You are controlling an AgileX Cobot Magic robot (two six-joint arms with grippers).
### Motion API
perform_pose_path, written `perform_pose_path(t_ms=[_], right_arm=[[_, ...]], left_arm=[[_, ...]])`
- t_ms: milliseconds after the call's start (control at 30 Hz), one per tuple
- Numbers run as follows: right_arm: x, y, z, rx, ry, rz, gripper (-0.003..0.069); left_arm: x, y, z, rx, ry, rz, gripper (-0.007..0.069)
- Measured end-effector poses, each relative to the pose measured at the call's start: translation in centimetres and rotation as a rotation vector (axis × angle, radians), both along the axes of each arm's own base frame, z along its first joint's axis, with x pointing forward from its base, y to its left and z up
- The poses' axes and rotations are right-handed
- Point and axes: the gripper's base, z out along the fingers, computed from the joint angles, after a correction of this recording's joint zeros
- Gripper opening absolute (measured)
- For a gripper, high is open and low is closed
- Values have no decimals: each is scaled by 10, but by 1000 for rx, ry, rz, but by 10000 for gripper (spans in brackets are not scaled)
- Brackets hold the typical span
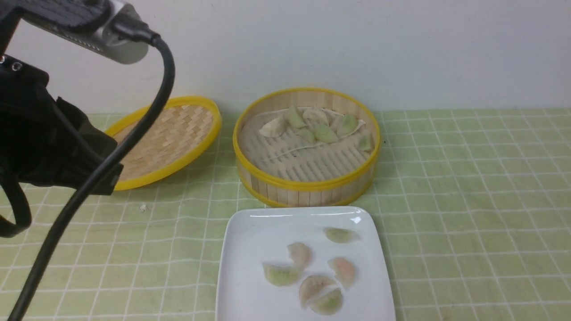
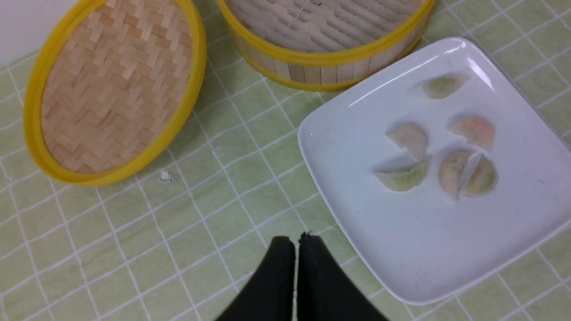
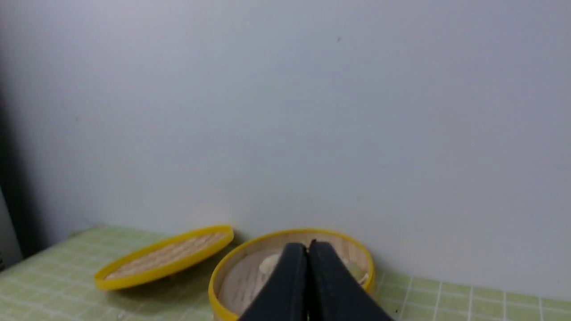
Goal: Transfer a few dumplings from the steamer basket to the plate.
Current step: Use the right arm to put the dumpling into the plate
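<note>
Aloft, left end effector (image 2: 296, 238) hovers closed — near the plate (image 2: 428, 254).

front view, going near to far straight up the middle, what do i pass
plate with six dumplings on it → steamer basket → wall. The lid lies off to the left, about level with the basket, so it is left out.

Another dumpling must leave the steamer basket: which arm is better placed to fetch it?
Probably the left. Its shut left hand hangs over the cloth beside the plate, with the steamer basket close ahead. The right hand, also shut, sits back, outside the front view.
</note>
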Motion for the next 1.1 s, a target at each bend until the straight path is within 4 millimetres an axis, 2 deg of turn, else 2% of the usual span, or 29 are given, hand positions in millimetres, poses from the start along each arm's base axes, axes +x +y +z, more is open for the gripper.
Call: perform_pose_path(t_ms=[200,300,433,467,500,533,600,700,833,1000,1100], right_arm=[[-6,-10,-2,53,-73,-48,-15],[-6,-10,-1,47,-84,-59,-15],[-5,-11,-1,38,-91,-65,-15],[-5,-11,-1,38,-91,-65,-15],[-5,-11,-1,31,-94,-67,-15],[-5,-11,-1,30,-95,-67,-15],[-5,-11,-1,28,-96,-67,-15],[-5,-11,-1,28,-96,-67,-15],[-6,-11,0,29,-100,-66,-15],[-6,-11,0,27,-101,-66,-15],[-6,-11,0,26,-101,-66,-15]], left_arm=[[0,0,2,-10,-20,-2,-6],[-9,5,3,-22,-52,-10,-6],[-38,22,3,-95,-176,-13,-6],[-39,22,1,-98,-178,-12,-6],[-53,30,-2,-153,-253,-9,-6],[-55,31,0,-164,-269,-9,-6],[-78,44,-8,-252,-382,-5,-6],[-101,57,-18,-327,-495,-10,-6],[-129,73,-21,-384,-594,-13,-6],[-156,88,-20,-442,-688,-14,-6],[-163,92,-20,-456,-713,-14,-6]])
